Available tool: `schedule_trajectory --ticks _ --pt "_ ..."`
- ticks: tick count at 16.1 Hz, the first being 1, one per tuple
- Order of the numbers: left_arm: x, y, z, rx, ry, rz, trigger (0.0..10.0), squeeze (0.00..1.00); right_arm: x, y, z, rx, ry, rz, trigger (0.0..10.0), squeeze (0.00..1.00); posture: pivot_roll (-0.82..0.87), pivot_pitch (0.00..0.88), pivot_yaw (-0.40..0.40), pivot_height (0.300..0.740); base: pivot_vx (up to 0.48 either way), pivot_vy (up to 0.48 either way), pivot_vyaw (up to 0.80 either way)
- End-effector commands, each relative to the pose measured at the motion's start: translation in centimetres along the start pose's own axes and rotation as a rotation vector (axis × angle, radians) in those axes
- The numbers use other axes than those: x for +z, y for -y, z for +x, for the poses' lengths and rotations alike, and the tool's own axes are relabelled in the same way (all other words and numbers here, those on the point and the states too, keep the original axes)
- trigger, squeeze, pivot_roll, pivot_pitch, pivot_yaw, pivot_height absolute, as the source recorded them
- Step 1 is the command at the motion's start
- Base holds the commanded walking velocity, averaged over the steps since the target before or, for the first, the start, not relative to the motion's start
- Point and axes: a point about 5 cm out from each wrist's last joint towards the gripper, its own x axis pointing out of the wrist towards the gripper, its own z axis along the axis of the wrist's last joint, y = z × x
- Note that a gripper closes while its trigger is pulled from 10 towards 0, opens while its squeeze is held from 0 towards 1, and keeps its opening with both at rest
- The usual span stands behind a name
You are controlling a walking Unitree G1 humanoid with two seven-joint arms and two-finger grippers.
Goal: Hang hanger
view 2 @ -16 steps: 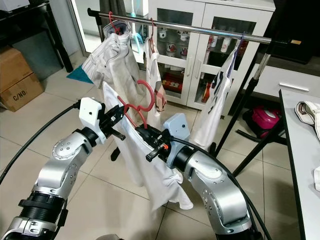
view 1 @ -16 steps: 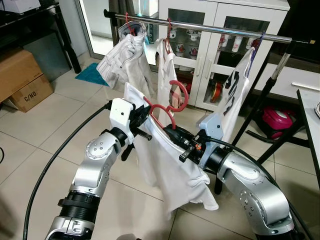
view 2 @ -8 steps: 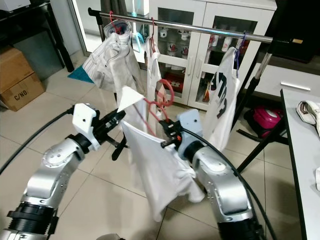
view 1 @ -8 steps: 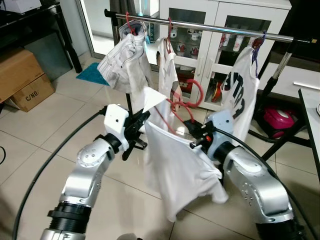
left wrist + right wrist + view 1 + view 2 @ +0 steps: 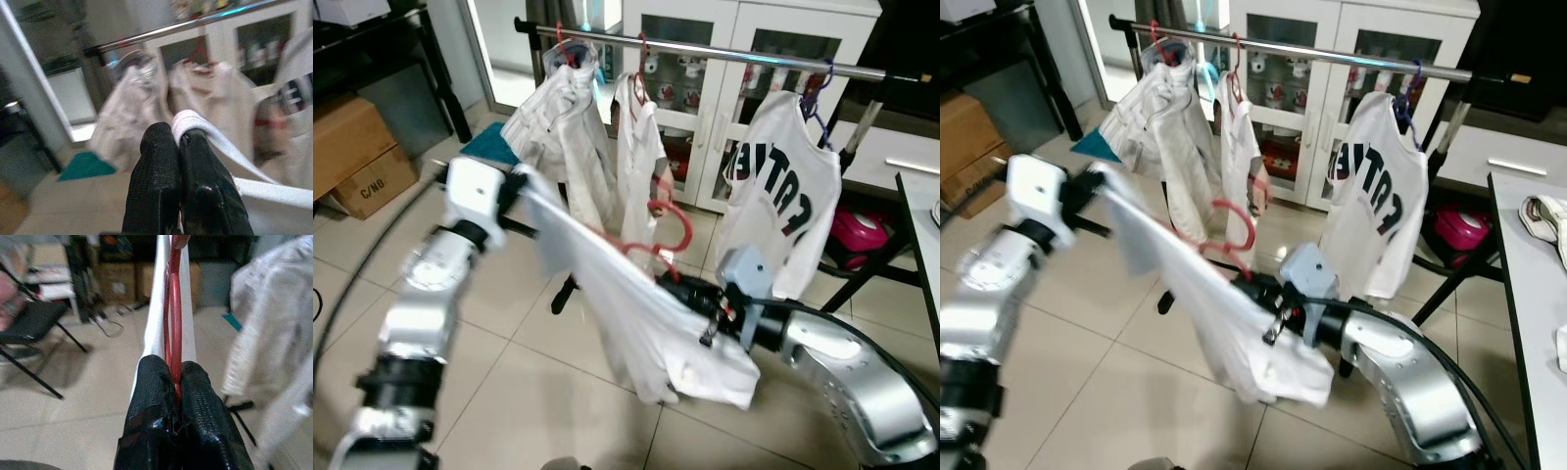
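Left gripper [image 5: 178, 142] raised out to the left, jaws closed tight on a rolled edge of the plain white T-shirt [image 5: 646, 313], pulling the cloth taut toward the clothes rail's left end. Right gripper [image 5: 174, 372] lower and nearer the middle, jaws pinched shut on the red plastic hanger [image 5: 668, 227], gripped at its thin body with the shirt fabric draped to either side. Hanger held in the air below the horizontal silver metal clothes rail [image 5: 724, 54], hook [image 5: 1242, 220] uppermost and well short of the bar, not yet on it. Shirt stretched as a slanting band between the two grippers, its loose lower part sagging below the right gripper above the beige tiled floor [image 5: 499, 382]. Already suspended from the rail: crumpled off-white trousers [image 5: 563, 122] near its left end, a narrow white garment [image 5: 638, 147] just beside them, and a white T-shirt with black lettering [image 5: 781, 196] toward its right end. Glass-fronted white cabinet [image 5: 705, 88] behind the rail, brown cardboard box [image 5: 357, 152] on the floor at far left
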Motion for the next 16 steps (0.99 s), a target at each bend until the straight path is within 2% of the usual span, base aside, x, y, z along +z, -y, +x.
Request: schedule_trajectory --ticks 1,2,4,6,7,8,9,10,11,12,14,16 --pt "0.6 -2.8 -0.2 0.125 0.0 0.037 0.0 0.0 0.2 0.1 -0.9 0.015 0.024 0.029 0.0 0.0 -0.02 0.0 0.043 0.74 0.0 0.0 0.0" --pt "-0.2 -3.7 -0.4 0.152 -0.057 0.061 0.0 0.0 0.8 0.0 -1.2 0.034 0.104 0.094 0.0 0.0 -0.02 0.0 0.044 0.74 0.0 0.0 0.0" --pt "-1.1 -4.4 -0.7 0.191 -0.103 0.069 0.0 0.0 1.4 0.0 -1.4 0.035 0.2 0.174 0.0 0.0 -0.02 0.0 0.045 0.74 0.0 0.0 0.0" --pt "-1.8 -4.4 -0.8 0.213 -0.13 0.043 0.0 0.0 2.0 0.2 -1.5 0.018 0.282 0.244 0.0 0.0 -0.02 0.0 0.044 0.74 0.0 0.0 0.0" --pt "-2.0 -3.8 -0.7 0.188 -0.13 0.022 0.0 0.0 2.3 0.4 -1.5 -0.002 0.316 0.265 0.0 0.0 -0.01 0.0 0.041 0.74 0.0 0.0 0.0" --pt "-1.9 -2.2 -0.4 0.095 -0.098 -0.031 0.0 0.0 2.7 1.0 -1.2 -0.053 0.348 0.28 0.0 0.0 -0.01 0.0 0.041 0.74 0.0 0.0 0.0" --pt "-1.1 2.2 -0.1 -0.173 -0.042 -0.113 0.0 0.0 3.1 2.7 -0.1 -0.243 0.375 0.295 0.0 0.0 -0.01 0.0 0.04 0.74 0.0 0.0 0.0" --pt "-0.9 3.6 -0.2 -0.266 -0.027 -0.134 0.0 0.0 3.1 3.2 0.2 -0.306 0.384 0.311 0.0 0.0 -0.01 0.0 0.037 0.74 0.0 0.0 0.0" --pt "-0.4 6.3 -0.7 -0.437 -0.01 -0.167 0.0 0.0 3.1 4.1 0.7 -0.408 0.398 0.33 0.0 0.0 -0.01 0.0 0.036 0.74 0.0 0.0 0.0" --pt "0.2 9.4 -1.9 -0.649 0.008 -0.225 0.0 0.0 3.1 5.1 1.0 -0.537 0.419 0.357 0.0 0.0 -0.01 0.0 0.034 0.74 0.0 0.0 0.0" --pt "0.9 11.6 -3.7 -0.831 0.019 -0.306 0.0 0.0 2.6 6.3 0.7 -0.688 0.42 0.381 0.0 0.0 0.0 0.0 0.032 0.74 0.0 0.0 0.0" --pt "0.4 10.6 -3.9 -0.737 0.013 -0.304 0.0 0.0 1.7 7.1 -0.1 -0.798 0.36 0.365 0.0 0.0 0.0 0.0 0.028 0.74 0.0 0.0 0.0"
